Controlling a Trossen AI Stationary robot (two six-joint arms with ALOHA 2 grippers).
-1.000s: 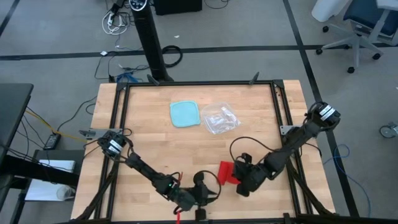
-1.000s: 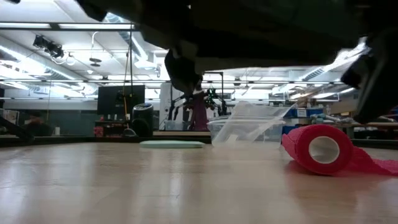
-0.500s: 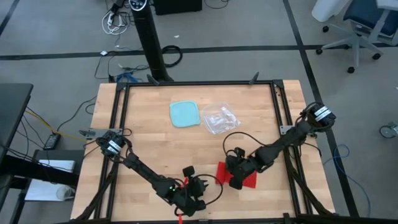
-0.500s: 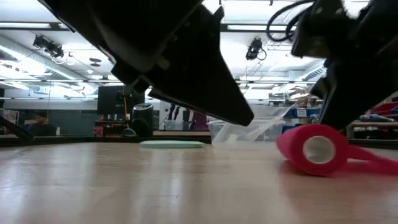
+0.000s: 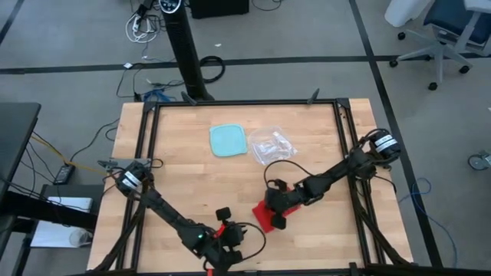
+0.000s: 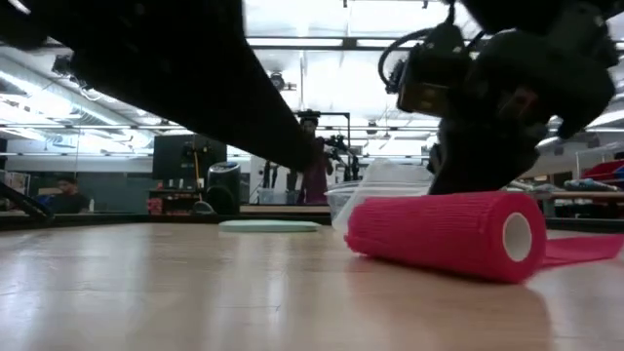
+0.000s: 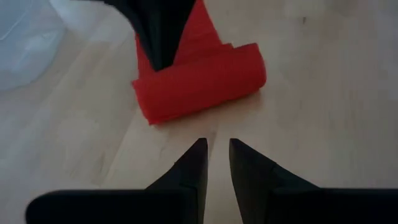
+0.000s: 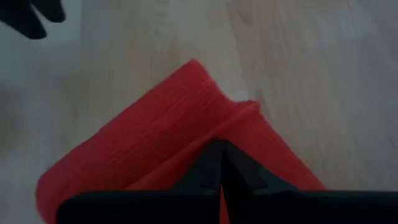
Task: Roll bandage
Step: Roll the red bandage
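Observation:
The red bandage (image 5: 262, 218) lies on the wooden table toward its near edge, mostly wound into a roll (image 7: 199, 84) that rests on its side. Its flat tail (image 6: 585, 249) trails along the table on the roll's far right side. My right gripper (image 8: 221, 155) is shut and stands on the roll's far right side, where the tail joins it. My left gripper (image 7: 217, 163) hovers just to the near left of the roll. Its fingers stand a narrow gap apart, have nothing between them and touch nothing. My right gripper presses its shut fingertips (image 8: 214, 163) on the roll's upper far right side, at the seam where the tail joins (image 8: 239, 118). The fingers slant down from the table's far right. The roll lies on the table with its tail flat to its far right.
A light-blue square container (image 5: 228, 140) and a clear crinkled plastic bag (image 5: 271, 146) lie at the table's far middle. Black frame rails (image 5: 347, 153) run along the table's edges. Bare wood lies to the left of the roll. A person (image 6: 66, 193) shows in the room behind.
My right gripper has gone toward the table's left and far edges and a little down, pushing the roll. The roll has rolled to the left and turned about: its side now faces the low camera, not its hollow end. My left gripper has drawn back toward the left and tipped.

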